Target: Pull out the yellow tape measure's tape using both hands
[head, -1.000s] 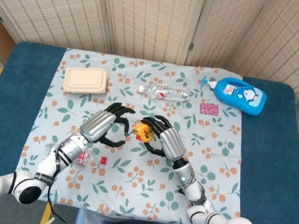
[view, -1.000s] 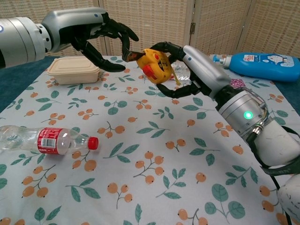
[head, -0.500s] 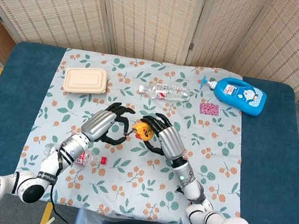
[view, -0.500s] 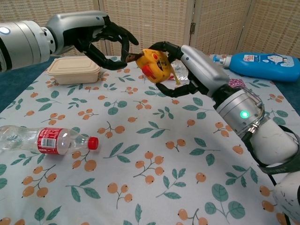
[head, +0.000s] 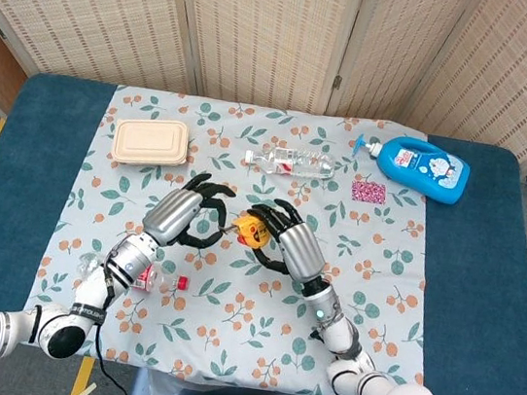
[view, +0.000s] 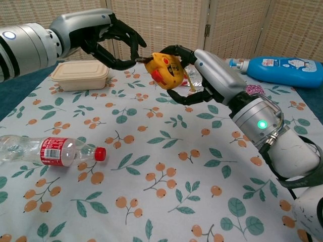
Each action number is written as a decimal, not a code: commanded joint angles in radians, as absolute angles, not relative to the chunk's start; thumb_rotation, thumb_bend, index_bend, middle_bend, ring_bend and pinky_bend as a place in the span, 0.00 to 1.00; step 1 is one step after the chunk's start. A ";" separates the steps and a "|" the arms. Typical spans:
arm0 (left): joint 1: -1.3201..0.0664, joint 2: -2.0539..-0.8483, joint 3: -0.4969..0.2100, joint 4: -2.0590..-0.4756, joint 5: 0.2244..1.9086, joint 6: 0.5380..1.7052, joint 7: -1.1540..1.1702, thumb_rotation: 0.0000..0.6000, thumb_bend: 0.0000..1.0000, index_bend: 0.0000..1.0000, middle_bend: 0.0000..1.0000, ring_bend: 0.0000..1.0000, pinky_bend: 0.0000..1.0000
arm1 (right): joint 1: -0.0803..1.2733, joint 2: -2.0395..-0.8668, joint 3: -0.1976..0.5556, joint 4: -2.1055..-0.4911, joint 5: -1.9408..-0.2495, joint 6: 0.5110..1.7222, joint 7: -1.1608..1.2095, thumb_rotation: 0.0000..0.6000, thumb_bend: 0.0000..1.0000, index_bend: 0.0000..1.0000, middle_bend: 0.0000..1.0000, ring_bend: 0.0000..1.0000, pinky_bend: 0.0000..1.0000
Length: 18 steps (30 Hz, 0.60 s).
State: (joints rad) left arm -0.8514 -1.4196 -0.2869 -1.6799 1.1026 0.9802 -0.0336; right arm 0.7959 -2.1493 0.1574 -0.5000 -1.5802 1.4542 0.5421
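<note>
my right hand point(view: 202, 75) holds the yellow tape measure point(view: 165, 70) above the desk point(head: 47, 128), fingers point(view: 174, 50) curled around its body from behind and below. in the head view the same case point(head: 254, 232) sits between my two hands, over the middle of the leaf-print cloth point(head: 371, 272). the red button on the case faces the chest camera.

my left hand point(view: 108, 43) meets the tape measure at its left end; thumb and a fingertip point(view: 136, 59) pinch the tape tip point(view: 146, 59) where it leaves the case, other fingers spread and arched above. only a short bit of tape shows between pinch and case.

on the cloth: a beige lunch box point(head: 150, 142) far left, a clear water bottle point(head: 289, 162) lying beyond the hands, a blue detergent bottle point(head: 425, 168) far right with a small pink patterned square point(head: 368, 192) beside it. a red-labelled plastic bottle point(view: 55, 151) lies on its side near my left forearm.
</note>
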 commanded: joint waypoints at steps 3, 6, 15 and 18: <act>-0.827 -1.416 -0.281 -1.670 1.134 1.003 -0.059 1.00 0.67 0.73 0.29 0.24 0.04 | 0.784 -2.127 0.157 -0.524 -1.574 1.455 0.556 1.00 0.42 0.62 0.43 0.39 0.15; -0.808 -1.396 -0.273 -1.669 1.164 1.009 -0.094 1.00 0.68 0.74 0.30 0.24 0.04 | 0.772 -2.100 0.155 -0.544 -1.572 1.457 0.560 1.00 0.42 0.62 0.43 0.39 0.15; -0.757 -1.307 -0.250 -1.646 1.264 0.990 -0.269 1.00 0.68 0.74 0.31 0.25 0.03 | 0.727 -1.993 0.134 -0.602 -1.577 1.467 0.562 1.00 0.42 0.62 0.44 0.39 0.15; -0.741 -1.285 -0.245 -1.640 1.289 0.994 -0.323 1.00 0.69 0.74 0.31 0.25 0.02 | 0.712 -1.960 0.132 -0.616 -1.574 1.468 0.560 1.00 0.42 0.62 0.44 0.39 0.15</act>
